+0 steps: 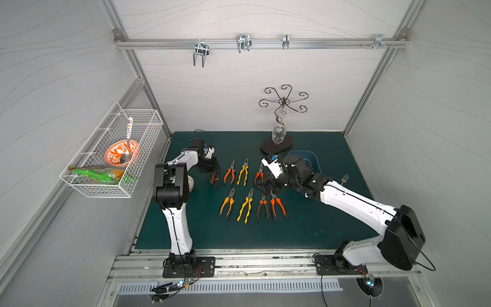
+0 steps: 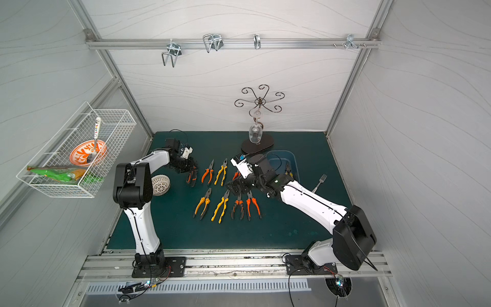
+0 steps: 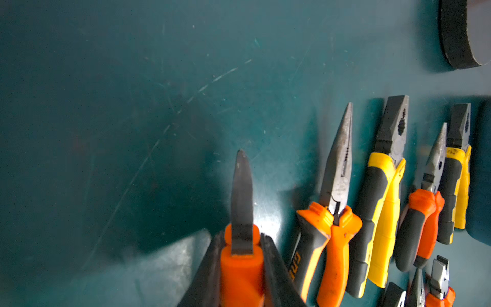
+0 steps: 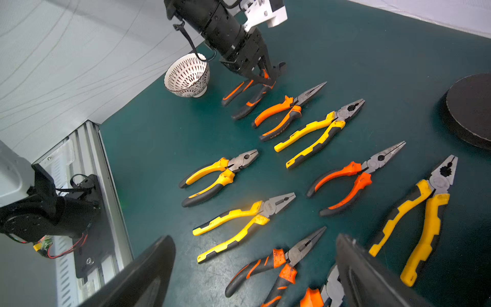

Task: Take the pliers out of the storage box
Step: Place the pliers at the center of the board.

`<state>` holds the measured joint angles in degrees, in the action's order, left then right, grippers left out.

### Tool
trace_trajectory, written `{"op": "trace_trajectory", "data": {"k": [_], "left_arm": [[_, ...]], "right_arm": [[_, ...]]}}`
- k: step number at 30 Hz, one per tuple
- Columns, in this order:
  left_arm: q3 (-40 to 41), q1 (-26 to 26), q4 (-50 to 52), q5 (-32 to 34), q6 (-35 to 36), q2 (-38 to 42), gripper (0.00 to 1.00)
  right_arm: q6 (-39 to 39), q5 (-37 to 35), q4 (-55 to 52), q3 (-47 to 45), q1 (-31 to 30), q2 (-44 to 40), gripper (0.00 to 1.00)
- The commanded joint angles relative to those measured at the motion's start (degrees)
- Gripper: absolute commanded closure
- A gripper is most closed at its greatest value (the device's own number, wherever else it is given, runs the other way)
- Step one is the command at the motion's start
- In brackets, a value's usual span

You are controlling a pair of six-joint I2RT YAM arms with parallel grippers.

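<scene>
Two rows of pliers (image 1: 245,204) are lying on the tabletop (image 1: 305,226); the left end effector (image 1: 214,172) is clamping an orange-black pair (image 4: 244,98) at one row's end, and the right end effector (image 1: 264,186) is gaping wide near the storage box (image 1: 317,162).

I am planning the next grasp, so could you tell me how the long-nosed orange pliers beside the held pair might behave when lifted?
The long-nosed orange pliers look rigid, but their handles lie splayed, so the joint probably swings freely. The metal nose likely makes them front-heavy. The rubbery-looking grips should resist slipping.
</scene>
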<state>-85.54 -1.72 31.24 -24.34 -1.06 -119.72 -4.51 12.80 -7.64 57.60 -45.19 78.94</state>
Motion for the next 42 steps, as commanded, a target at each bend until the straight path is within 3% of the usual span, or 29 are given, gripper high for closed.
{"op": "trace_trajectory", "data": {"k": [1, 10, 11, 13, 17, 20, 26, 32, 37, 42], "left_arm": [[-3.7, 0.13, 1.14, 0.31, 1.06, -1.89, 1.0], [-6.77, 0.13, 5.9, 5.03, -0.99, -4.77, 0.99], [-7.04, 0.13, 6.42, 5.45, -1.13, -4.97, 0.96], [-7.92, 0.13, 7.63, 6.6, -1.71, -5.6, 0.81], [-8.49, 0.13, 8.5, 6.66, -1.75, -5.89, 0.68], [-8.25, 0.13, 8.61, 7.05, -1.75, -5.55, 0.53], [-7.88, 0.13, 8.68, 9.06, -2.28, -4.31, 0.41], [-2.83, 0.25, 4.1, 10.44, -4.8, 1.75, 0.27], [5.47, 2.82, -3.45, 14.69, -7.73, 11.51, 0.12], [9.73, 6.03, -6.42, 16.5, -7.58, 19.95, 0.08]], "right_arm": [[0.24, 1.03, 5.5, -0.69, -0.65, -2.12, 0.01], [1.79, 0.19, 2.95, 0.58, -0.6, -1.5, 0.01], [1.85, 0.18, 2.74, 0.5, -0.63, -1.54, 0.01], [1.93, -0.02, 2.63, 0.36, -0.63, -1.63, 0.01], [2.16, -0.61, 2.28, 0.32, -0.62, -1.77, 0.01], [2.21, -0.76, 1.94, 0.32, -0.62, -1.93, 0.01], [2.23, -1.23, 1.53, 0.4, -0.62, -2.02, 0.01], [1.59, -6.49, -0.36, 1.31, -0.45, -1.95, 0.01], [-0.98, -9.44, -2.49, 1.98, 2.15, -2.04, 0.01], [-4.08, -11.18, -5.19, 1.55, 6.99, -1.71, 0.01]]}}
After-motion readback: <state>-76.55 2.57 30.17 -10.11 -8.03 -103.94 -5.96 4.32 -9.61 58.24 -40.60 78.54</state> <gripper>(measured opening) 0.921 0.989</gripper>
